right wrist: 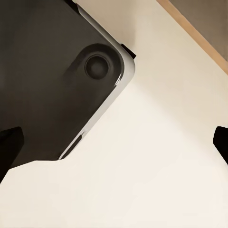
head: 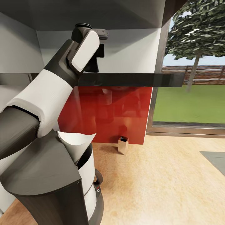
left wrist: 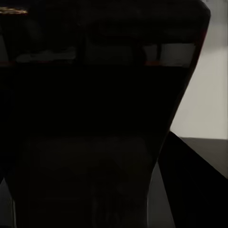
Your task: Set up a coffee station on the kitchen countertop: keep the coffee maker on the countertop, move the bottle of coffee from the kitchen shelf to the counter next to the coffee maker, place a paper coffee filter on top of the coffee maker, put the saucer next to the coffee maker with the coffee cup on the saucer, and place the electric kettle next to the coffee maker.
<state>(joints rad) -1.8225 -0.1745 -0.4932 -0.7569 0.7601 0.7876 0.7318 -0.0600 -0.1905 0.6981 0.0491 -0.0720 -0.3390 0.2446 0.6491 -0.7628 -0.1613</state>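
Left arm: reached up over kitchen shelf [head: 131, 79]; left gripper [head: 95, 59] hidden, opening and hold unclear.
Paper coffee filter [head: 76, 139]: light, flimsy; pinch rim softly.
Right gripper [right wrist: 114, 142]: spread wide, empty.

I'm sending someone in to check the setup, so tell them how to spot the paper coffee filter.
Start at the light wooden countertop and find the tall dark grey coffee maker at its near left. The paper coffee filter sits on top of it, under the raised left arm: a white paper cone with pointed upturned edges.

No readable text, label, brand, number or sign appears on anything in these views.
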